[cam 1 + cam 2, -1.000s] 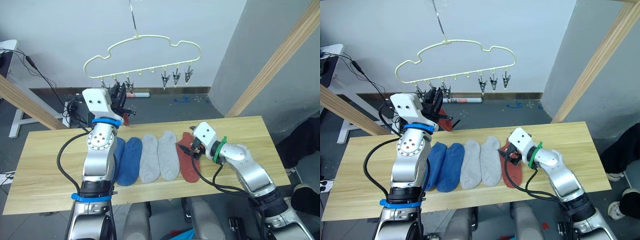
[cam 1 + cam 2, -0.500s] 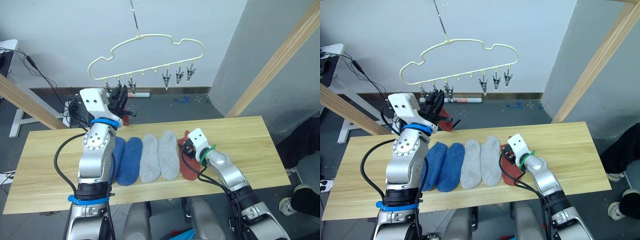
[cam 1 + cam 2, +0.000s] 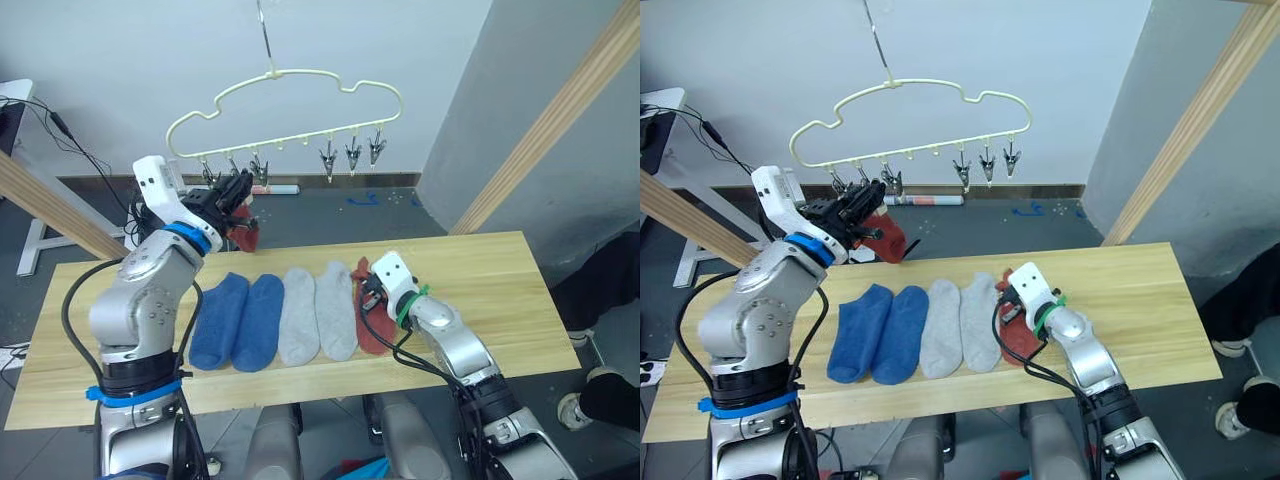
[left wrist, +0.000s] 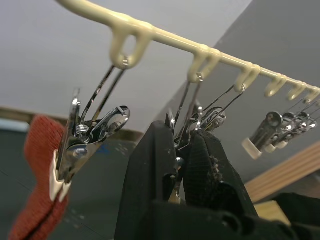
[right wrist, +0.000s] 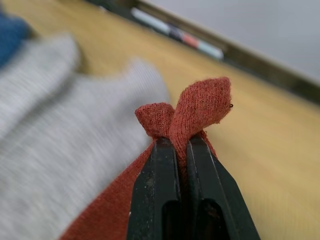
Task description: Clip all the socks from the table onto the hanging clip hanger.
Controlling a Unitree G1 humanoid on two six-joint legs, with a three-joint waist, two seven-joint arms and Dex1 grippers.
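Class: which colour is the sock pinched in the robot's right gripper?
Rust red: the sock in the right gripper, best seen in the right wrist view.

White back wall (image 3: 120, 60), grey wall (image 3: 540, 90) at right, dark floor (image 3: 330, 215), slanted wooden beams (image 3: 550, 120), black cables (image 3: 80, 150)

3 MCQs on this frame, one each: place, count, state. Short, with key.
1. Where does a rust red sock already hang?
A. from a clip at the left end of the clip hanger
B. from the hanger's hook
C. from the rightmost clip

2. How many blue socks lie on the table?
A. one
B. two
C. four

3. The right gripper is:
A. open above the table
B. shut on a grey sock
C. shut on a rust red sock

Key:
1 A, the hung red sock sits in a clip at the left end of the clip hanger.
2 B, the blue socks lie as a pair on the table.
3 C, the right gripper pinches the rust red sock.
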